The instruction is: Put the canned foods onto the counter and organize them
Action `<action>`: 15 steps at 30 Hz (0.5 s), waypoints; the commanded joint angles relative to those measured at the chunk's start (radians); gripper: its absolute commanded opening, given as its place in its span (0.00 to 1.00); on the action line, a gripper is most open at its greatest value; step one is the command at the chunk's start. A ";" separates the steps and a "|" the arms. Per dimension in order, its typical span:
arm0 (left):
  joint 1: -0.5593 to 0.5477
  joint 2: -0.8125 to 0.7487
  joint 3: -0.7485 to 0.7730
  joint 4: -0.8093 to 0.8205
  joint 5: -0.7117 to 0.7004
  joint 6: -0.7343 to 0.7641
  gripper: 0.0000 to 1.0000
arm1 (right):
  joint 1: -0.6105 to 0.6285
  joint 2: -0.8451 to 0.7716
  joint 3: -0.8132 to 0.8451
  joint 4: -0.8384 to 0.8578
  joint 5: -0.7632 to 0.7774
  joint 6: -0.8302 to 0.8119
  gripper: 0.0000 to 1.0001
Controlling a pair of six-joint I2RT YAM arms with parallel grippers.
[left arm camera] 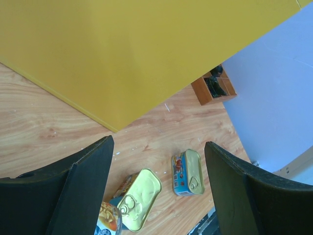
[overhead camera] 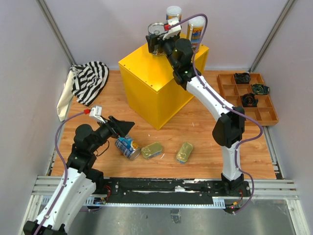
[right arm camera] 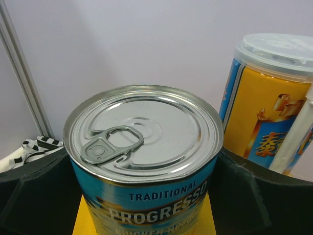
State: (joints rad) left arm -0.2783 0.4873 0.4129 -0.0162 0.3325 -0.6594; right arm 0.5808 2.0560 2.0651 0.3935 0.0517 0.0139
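The yellow counter (overhead camera: 146,81) stands mid-table, its side filling the top of the left wrist view (left arm camera: 122,49). Two tall white-lidded cans (overhead camera: 173,13) (overhead camera: 195,29) stand at its back edge. My right gripper (overhead camera: 157,44) is shut on a wide blue-labelled can (right arm camera: 146,127), upright on the counter beside a tall can (right arm camera: 264,98). On the wooden table lie another blue can (overhead camera: 128,147) on its side and two flat golden tins (overhead camera: 152,150) (overhead camera: 184,152). My left gripper (overhead camera: 126,128) hovers open above them, with nothing between its fingers (left arm camera: 88,181).
A striped cloth (overhead camera: 88,81) lies at the back left. A brown compartmented tray (overhead camera: 247,98) with small black gadgets sits at the right. Grey walls close in the table on three sides. The arms' rail (overhead camera: 161,186) runs along the near edge.
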 commanded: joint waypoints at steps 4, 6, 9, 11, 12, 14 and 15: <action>-0.004 -0.014 -0.005 0.016 0.000 0.001 0.80 | 0.030 -0.005 0.053 0.047 -0.009 -0.006 0.09; -0.003 -0.014 -0.002 0.011 0.001 0.004 0.80 | 0.030 -0.006 0.051 0.043 -0.009 -0.008 0.14; -0.004 -0.016 0.004 0.000 0.001 0.006 0.79 | 0.031 -0.011 0.046 0.036 -0.010 -0.009 0.31; -0.004 -0.018 0.010 -0.010 -0.004 0.007 0.80 | 0.033 -0.016 0.042 0.030 -0.010 -0.009 0.46; -0.004 -0.018 0.013 -0.016 -0.007 0.007 0.80 | 0.034 -0.018 0.039 0.026 -0.009 -0.010 0.55; -0.004 -0.018 0.019 -0.027 -0.015 0.006 0.80 | 0.037 -0.025 0.038 0.016 -0.009 -0.012 0.66; -0.003 -0.018 0.024 -0.034 -0.021 0.005 0.80 | 0.037 -0.028 0.038 0.011 -0.009 -0.012 0.70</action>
State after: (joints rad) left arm -0.2783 0.4793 0.4129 -0.0319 0.3302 -0.6586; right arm 0.5919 2.0560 2.0655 0.3882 0.0521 0.0120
